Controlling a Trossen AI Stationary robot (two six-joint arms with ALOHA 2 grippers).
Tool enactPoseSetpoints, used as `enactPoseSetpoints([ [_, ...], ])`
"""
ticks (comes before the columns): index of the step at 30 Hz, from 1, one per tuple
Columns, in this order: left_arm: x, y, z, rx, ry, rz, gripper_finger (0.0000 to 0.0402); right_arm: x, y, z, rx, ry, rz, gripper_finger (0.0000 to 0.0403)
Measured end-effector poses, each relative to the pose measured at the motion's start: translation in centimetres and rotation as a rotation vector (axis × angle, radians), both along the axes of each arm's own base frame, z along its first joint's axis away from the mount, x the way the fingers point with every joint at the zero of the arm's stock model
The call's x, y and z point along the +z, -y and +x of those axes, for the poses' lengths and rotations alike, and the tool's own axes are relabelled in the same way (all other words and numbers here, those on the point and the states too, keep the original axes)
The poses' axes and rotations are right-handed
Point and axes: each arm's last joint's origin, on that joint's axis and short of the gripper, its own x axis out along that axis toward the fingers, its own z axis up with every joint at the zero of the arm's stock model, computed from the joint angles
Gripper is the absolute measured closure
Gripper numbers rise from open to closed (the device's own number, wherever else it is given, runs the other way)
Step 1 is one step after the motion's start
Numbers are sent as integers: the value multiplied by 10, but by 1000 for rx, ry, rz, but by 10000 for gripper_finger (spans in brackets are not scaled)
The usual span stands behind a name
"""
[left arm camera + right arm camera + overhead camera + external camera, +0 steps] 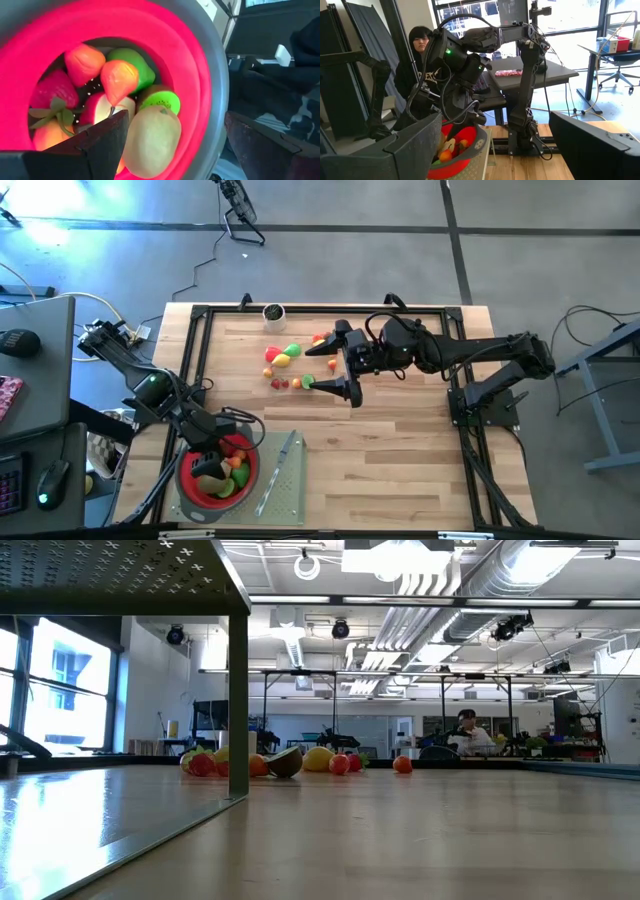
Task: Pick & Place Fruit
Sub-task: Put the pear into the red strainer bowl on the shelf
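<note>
A red strainer with a grey rim [248,472] [216,75] stands at the table's near left and holds several toy fruits, among them a brown kiwi [152,140] and a strawberry [50,90]. My left gripper [212,458] [175,160] hangs open over it, one finger above the fruit inside, the other beyond the rim. More loose fruit [285,356] [285,762] lies on the table's far middle. My right gripper [345,364] [495,150] is open and level, above the table just right of that fruit.
A grey metal stand with a slim knife [280,470] on it reaches from under the strainer to its right. A small round cup [273,312] stands at the far edge. A person [422,40] sits beyond the table's left side. The near right of the wooden table [400,470] is bare.
</note>
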Motion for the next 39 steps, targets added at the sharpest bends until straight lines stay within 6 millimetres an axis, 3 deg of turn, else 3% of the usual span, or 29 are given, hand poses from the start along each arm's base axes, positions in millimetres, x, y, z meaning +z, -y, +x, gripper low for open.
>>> enactPoseSetpoints([
  [17, 2, 0, 2, 32, 34, 3, 80, 0, 0, 0, 1, 0, 0, 41],
  [25, 7, -1, 8, 121, 172, 61, 80, 0, 0, 0, 2, 0, 0, 41],
  [39, 34, -28, -18, 291, 404, 86, 80, 0, 0, 0, 2, 0, 0, 41],
])
